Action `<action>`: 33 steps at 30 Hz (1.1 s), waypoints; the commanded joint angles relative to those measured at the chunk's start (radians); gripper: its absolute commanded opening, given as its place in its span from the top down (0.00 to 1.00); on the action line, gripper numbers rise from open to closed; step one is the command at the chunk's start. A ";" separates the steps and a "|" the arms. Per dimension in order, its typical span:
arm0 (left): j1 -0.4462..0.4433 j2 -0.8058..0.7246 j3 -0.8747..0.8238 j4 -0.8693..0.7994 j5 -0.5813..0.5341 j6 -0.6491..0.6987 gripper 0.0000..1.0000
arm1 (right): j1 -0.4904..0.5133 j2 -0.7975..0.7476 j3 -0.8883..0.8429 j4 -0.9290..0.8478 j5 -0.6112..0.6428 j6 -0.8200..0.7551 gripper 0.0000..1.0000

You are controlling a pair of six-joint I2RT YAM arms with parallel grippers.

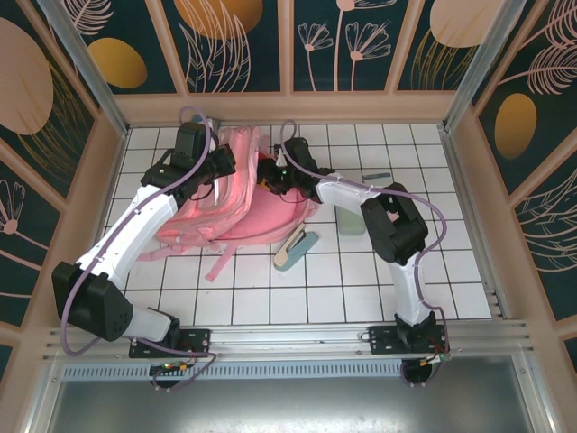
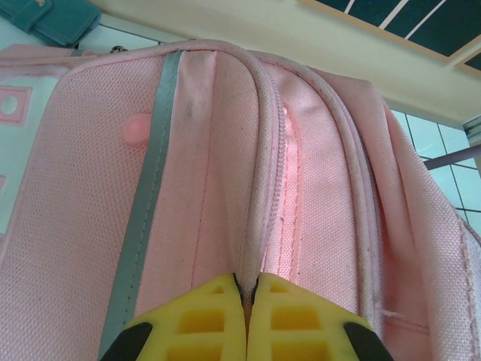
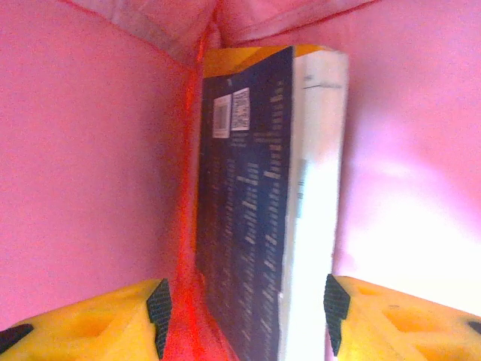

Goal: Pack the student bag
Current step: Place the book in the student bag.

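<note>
The student bag (image 1: 243, 206) is pink fabric with a pale grey reflective strip (image 2: 143, 210). The book (image 3: 255, 210) has a dark blue cover with fine white print, a yellow-orange top band and white page edges. The table (image 1: 361, 289) is white tile with a dark grid.

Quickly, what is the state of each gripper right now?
Left gripper: shut on a piped edge of the student bag.
Right gripper: open, a book standing between its fingers.

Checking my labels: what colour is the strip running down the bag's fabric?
Pale grey strip on the pink student bag; clearest in the left wrist view.
</note>
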 commanded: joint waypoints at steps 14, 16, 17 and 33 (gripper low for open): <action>0.016 -0.027 0.010 0.106 0.026 -0.024 1.00 | 0.021 0.056 0.038 -0.020 -0.071 -0.023 0.57; 0.017 -0.023 0.014 0.104 0.029 -0.024 1.00 | 0.029 0.078 0.055 -0.023 -0.079 -0.014 0.64; 0.016 -0.021 0.016 0.104 0.032 -0.026 1.00 | 0.033 0.092 0.065 -0.024 -0.081 -0.007 0.66; 0.016 -0.025 -0.009 0.124 0.051 -0.042 1.00 | 0.073 0.268 0.319 -0.076 -0.155 0.018 0.77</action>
